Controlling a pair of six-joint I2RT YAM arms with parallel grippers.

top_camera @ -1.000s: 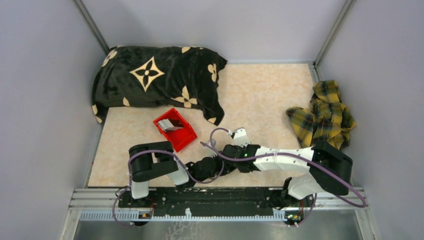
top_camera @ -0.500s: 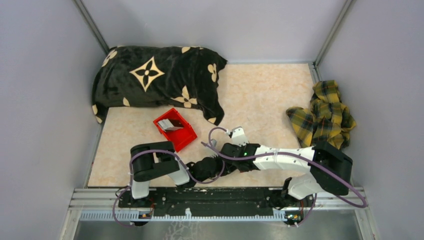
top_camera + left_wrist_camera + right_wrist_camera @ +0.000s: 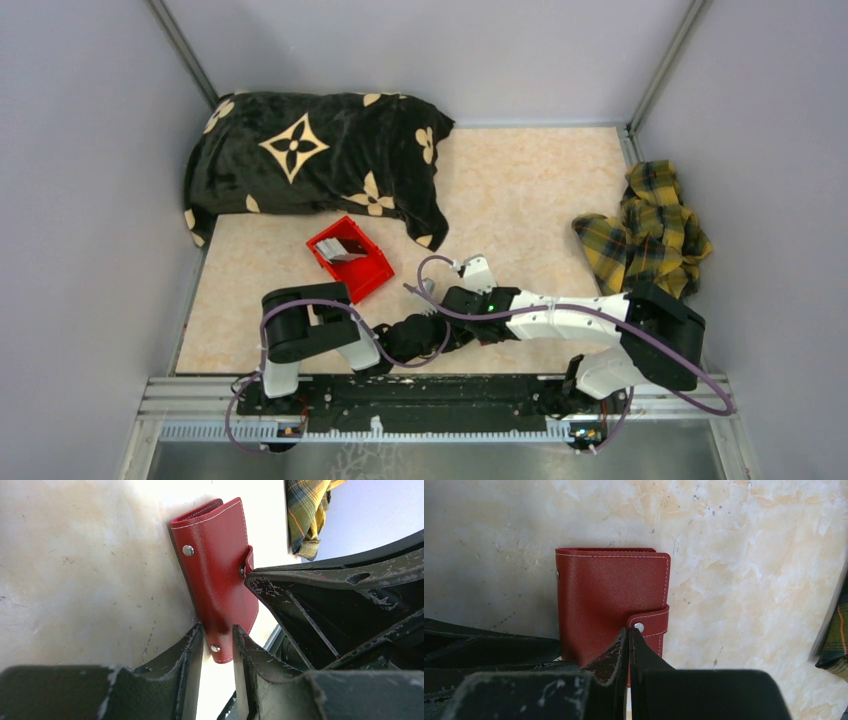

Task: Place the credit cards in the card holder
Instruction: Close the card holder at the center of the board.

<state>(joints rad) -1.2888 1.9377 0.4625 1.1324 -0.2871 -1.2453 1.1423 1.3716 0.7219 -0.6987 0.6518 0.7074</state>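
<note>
Card holder (image 3: 609, 595) sits closed on the table (image 3: 749, 555) between the arms, squeezed at one end by the left gripper (image 3: 217, 632), while the right gripper (image 3: 630, 632) is pinched tight at the snap tab (image 3: 651, 620) and might slip off, leaving it snapped.

Dark-red card holder (image 3: 609, 600); yellow-and-black plaid cloth (image 3: 650, 225)

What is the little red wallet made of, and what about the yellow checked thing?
The card holder looks like leather or faux leather: smooth, slightly shiny, fine grain, pale stitching along its edges, with small metal-looking snaps. The yellow checked thing looks like soft woven cloth: it lies crumpled in folds.
</note>
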